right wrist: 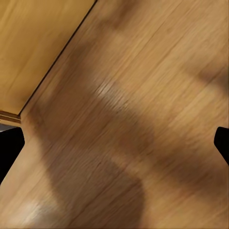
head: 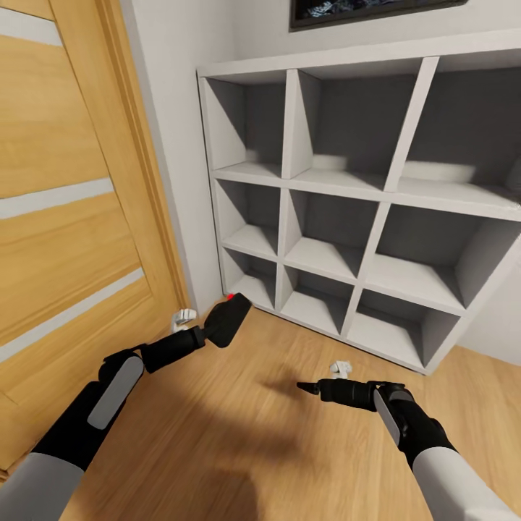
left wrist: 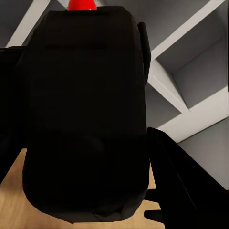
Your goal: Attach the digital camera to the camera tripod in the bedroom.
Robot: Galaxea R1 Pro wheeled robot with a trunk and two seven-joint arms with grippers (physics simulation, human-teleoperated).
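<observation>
My left gripper is shut on the digital camera, a chunky black body with a red button on top. It hangs well above the wood floor, in front of the shelf unit's lowest left compartment. In the left wrist view the camera sits between the dark fingers, with its red button at the far end. Over the floor to the right, my right gripper is open and holds nothing, its fingertips wide apart. The camera tripod is out of view.
A white cube shelf unit with bare compartments stands against the grey wall ahead. A wooden door stands on the left. Two small white parts of my arms show by the wrists. A dark frame hangs above the shelf.
</observation>
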